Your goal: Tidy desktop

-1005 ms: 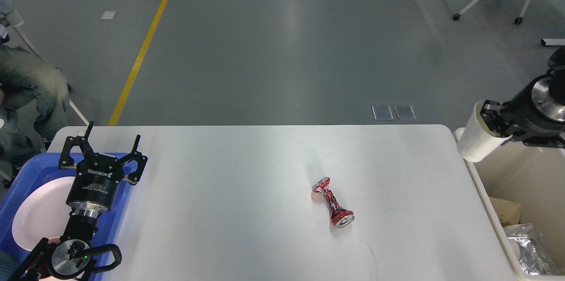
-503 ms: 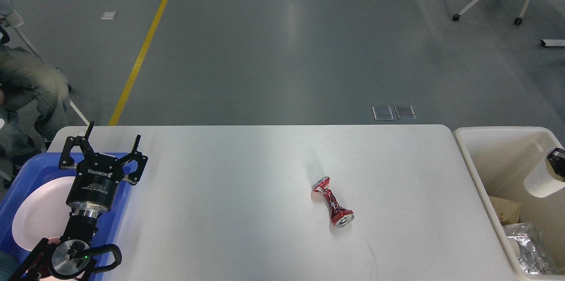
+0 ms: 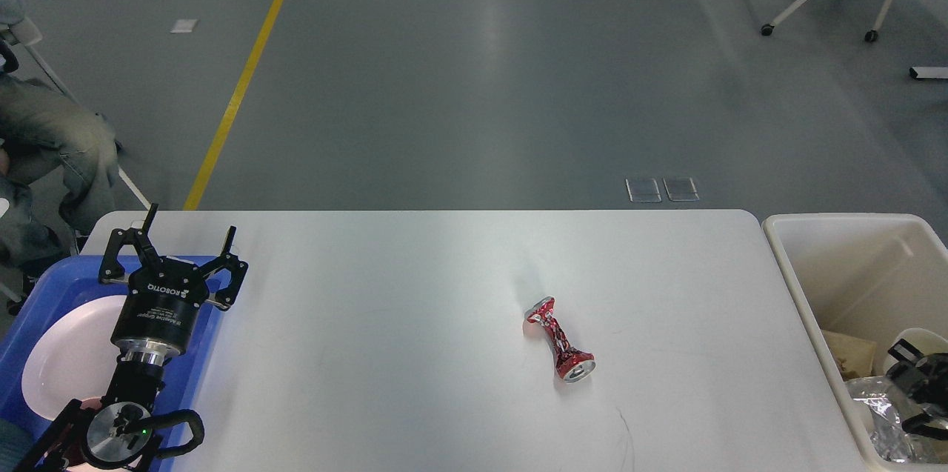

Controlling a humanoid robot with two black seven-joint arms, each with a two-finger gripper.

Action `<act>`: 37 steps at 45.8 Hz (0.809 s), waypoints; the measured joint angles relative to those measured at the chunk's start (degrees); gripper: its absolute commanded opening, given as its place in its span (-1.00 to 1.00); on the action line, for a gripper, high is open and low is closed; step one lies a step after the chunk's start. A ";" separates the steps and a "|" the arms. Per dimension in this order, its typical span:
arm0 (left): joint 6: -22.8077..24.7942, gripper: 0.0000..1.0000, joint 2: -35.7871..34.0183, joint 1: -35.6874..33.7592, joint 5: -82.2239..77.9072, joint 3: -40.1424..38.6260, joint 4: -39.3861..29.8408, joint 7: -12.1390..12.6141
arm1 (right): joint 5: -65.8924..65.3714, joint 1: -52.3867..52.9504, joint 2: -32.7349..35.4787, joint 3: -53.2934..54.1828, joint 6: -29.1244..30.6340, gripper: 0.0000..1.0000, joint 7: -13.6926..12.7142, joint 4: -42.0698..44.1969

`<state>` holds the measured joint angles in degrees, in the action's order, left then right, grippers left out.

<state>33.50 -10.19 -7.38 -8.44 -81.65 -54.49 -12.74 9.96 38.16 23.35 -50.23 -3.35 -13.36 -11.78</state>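
Desktop (image 3: 415, 353) fills the lower middle of the frame, with 1 crushed red can (image 3: 560, 340) lying right of centre. Left gripper (image 3: 189, 236), lower left, hangs spread wide over the blue tray (image 3: 198, 376) holding a white plate (image 3: 59, 361). Right gripper (image 3: 918, 390), lower right inside the cream bin (image 3: 844, 250), touches a white cup (image 3: 915, 340); I cannot tell its grip.

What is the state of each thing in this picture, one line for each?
red can: crushed, lying on its side on the desktop
left gripper: open, empty
right gripper: inside the cream bin, open or shut unclear
white plate: in the blue tray
white cup: in the bin
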 measured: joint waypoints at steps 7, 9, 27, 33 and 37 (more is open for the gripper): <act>0.00 0.93 0.00 0.00 0.00 0.00 0.00 0.02 | 0.00 -3.48 -2.33 -0.20 -2.37 -1.00 0.00 1.21; 0.00 0.93 0.00 0.00 0.00 0.00 0.00 0.02 | 0.00 -3.84 -2.58 -0.19 -2.49 -1.00 0.01 1.21; -0.01 0.93 0.00 0.00 0.00 0.00 0.00 0.02 | -0.15 -4.40 -3.25 -0.47 -4.90 1.00 -0.05 1.24; -0.02 0.93 -0.01 -0.01 0.00 0.00 0.00 0.02 | -0.10 -4.27 -3.38 -0.42 -6.24 1.00 -0.09 1.12; -0.02 0.93 -0.01 -0.01 0.00 0.00 0.00 0.02 | -0.10 -4.07 -3.39 -0.40 -6.37 1.00 -0.09 1.07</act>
<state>33.48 -10.21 -7.39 -8.44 -81.65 -54.49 -12.72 9.86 34.09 19.96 -50.63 -9.72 -13.45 -10.70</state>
